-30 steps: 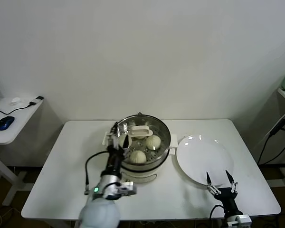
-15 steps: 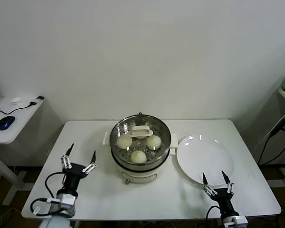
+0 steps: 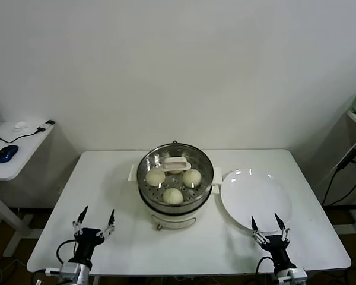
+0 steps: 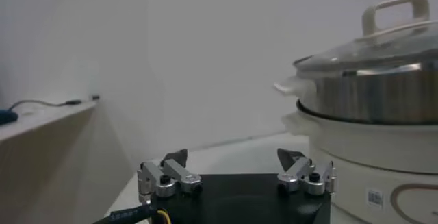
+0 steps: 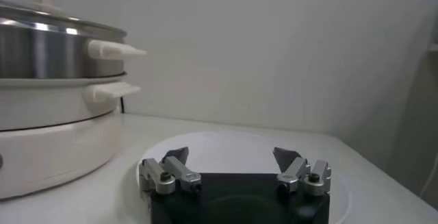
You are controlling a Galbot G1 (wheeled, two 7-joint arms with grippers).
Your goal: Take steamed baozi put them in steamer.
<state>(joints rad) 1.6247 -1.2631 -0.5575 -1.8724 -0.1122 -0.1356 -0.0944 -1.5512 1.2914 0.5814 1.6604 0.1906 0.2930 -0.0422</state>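
Three baozi (image 3: pixel 173 195), perhaps a fourth under the lid (image 3: pixel 175 161), sit in the steamer (image 3: pixel 205 181), plate (image 3: pixel 255 199) to its right.

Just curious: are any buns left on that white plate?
No, the white plate is bare; the buns sit inside the steamer.

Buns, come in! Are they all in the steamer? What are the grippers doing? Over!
Left gripper, right gripper: open, empty, low at table's near edge. Three buns visible in steamer, fourth hidden. Lid on; plate bare.

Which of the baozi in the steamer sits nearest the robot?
The front baozi, lying alone at the near edge of the steamer basket. The left baozi and right baozi sit side by side farther back, under the lid handle.
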